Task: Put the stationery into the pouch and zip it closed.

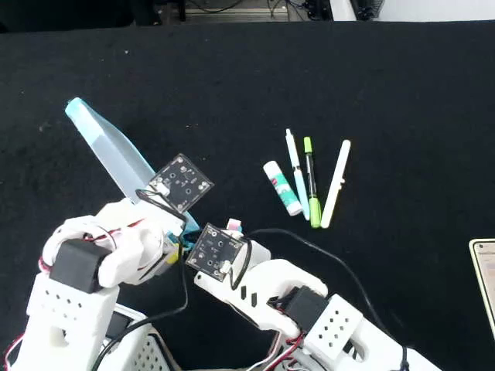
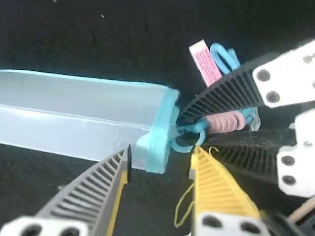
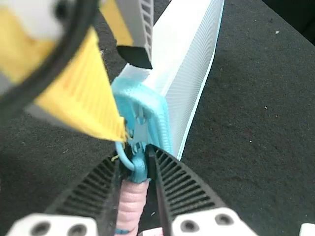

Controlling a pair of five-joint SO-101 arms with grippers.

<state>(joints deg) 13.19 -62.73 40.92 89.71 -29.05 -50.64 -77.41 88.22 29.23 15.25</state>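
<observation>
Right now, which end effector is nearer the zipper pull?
Right. The right end effector is clamped on the zipper pull; the left end effector is part open by the pouch end just beside it.

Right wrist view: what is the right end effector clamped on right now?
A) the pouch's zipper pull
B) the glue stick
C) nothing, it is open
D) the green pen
A: the right end effector is shut on the pink-and-blue zipper pull at the end of the pouch.
</observation>
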